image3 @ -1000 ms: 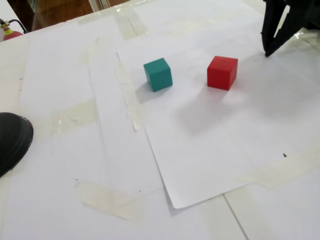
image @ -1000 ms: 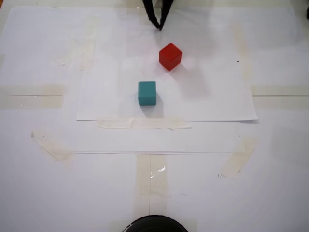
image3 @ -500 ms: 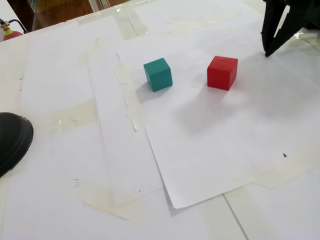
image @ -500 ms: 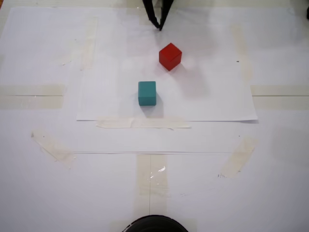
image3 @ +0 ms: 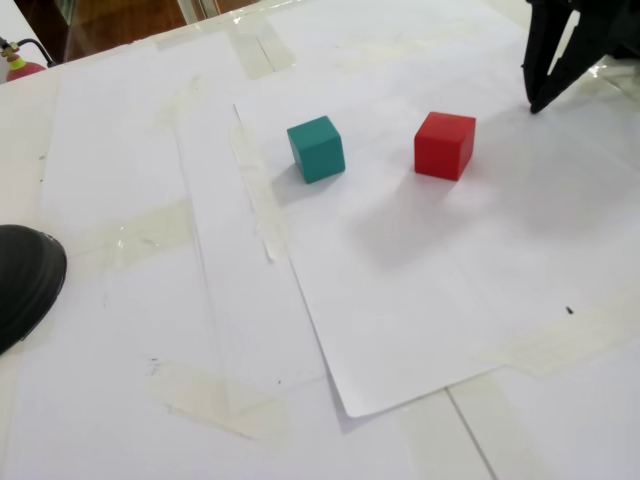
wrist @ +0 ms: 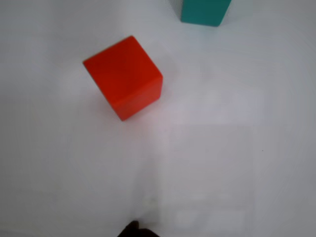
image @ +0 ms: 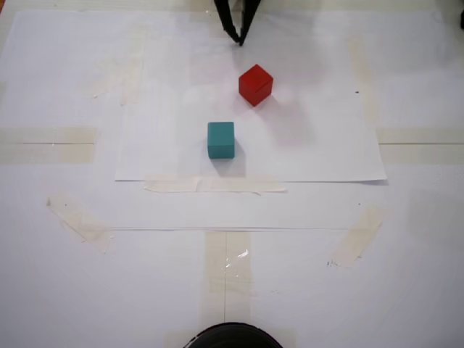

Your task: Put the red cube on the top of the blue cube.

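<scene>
The red cube [image: 255,84] [image3: 444,144] sits on white paper, turned at an angle. The blue cube [image: 220,139] [image3: 316,148], teal in colour, stands apart from it, nearer the camera in a fixed view. My gripper [image: 239,40] [image3: 538,100] hangs at the paper's far edge, beyond the red cube and not touching it. Its dark fingers meet at the tips with nothing between them. The wrist view looks down on the red cube [wrist: 123,76], with the blue cube [wrist: 204,12] cut off by the top edge. Only a dark sliver of the gripper shows at the bottom of that view.
A white paper sheet [image: 312,156] is taped onto the white table, with several tape strips [image: 214,185] around it. A black rounded object [image: 232,337] [image3: 25,280] sits at the table's near edge. A small red item [image3: 20,66] lies beyond the table corner.
</scene>
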